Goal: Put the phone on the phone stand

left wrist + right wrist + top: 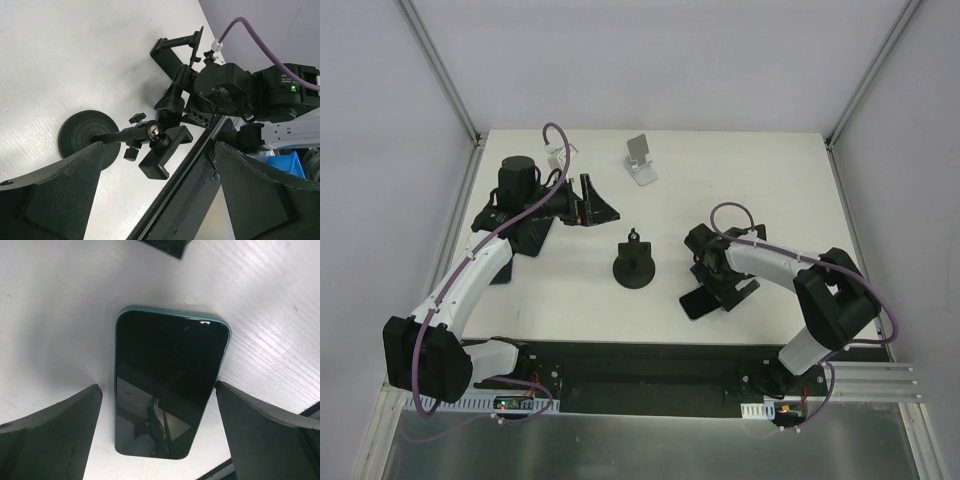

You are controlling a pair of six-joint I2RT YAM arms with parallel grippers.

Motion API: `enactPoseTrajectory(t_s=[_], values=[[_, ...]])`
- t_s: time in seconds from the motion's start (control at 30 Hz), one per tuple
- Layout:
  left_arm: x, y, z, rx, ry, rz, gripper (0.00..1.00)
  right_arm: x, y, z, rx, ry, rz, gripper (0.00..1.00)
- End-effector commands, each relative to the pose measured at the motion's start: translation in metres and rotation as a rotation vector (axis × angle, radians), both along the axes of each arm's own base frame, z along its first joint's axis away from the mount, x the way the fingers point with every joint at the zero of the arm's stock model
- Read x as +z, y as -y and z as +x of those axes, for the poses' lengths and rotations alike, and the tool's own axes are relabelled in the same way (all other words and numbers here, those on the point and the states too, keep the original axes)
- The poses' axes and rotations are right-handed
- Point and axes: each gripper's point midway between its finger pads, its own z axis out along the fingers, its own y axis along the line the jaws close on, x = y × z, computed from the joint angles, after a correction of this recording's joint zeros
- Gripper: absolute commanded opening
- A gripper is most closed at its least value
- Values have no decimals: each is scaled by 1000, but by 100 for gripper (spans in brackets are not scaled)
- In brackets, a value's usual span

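R jaws spread wide, one each side of phone (170, 385) lying screen-up on worktop (60, 315). L jaws spread too, rear left. Black stand (633, 265) sits mid-worktop, btwn arms.

From above, the right gripper (720, 285) covers only one end of the phone (696, 304); most of it shows past its fingers. In the right wrist view both fingers (50, 435) run off the lower edge, and a black part (162, 246) beyond the phone is cut by the top edge. In the left wrist view one finger (50, 200) hides part of the black stand (82, 132) at its base.
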Motion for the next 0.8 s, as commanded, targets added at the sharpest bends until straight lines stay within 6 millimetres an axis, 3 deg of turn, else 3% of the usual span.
enactPoseTrajectory(t_s=[0.0,0.13,0.33,0.43,0.47,0.53,0.57,0.67,0.77], values=[[10,2,-3,-31,25,-14,90,-12,13,-24,-60,-65,-20,99],[7,2,-2,-28,15,-10,90,-13,9,-21,-92,-96,-9,96],[7,3,-2,-31,15,-11,91,-18,8,-27,-127,-110,7,82],[4,3,-1,-33,3,-10,90,-30,6,-31,-152,-97,56,58],[4,3,0,-29,4,-9,90,-32,5,-33,-157,-101,64,45],[2,3,0,-29,2,-6,90,-37,5,-34,-162,-96,68,35],[3,3,0,-29,3,-7,90,-37,7,-33,-162,-92,55,20],[2,3,0,-28,2,-5,90,-29,18,-29,-132,-52,6,1],[4,2,0,-27,14,-2,90,-22,18,-20,-60,53,1,1]])
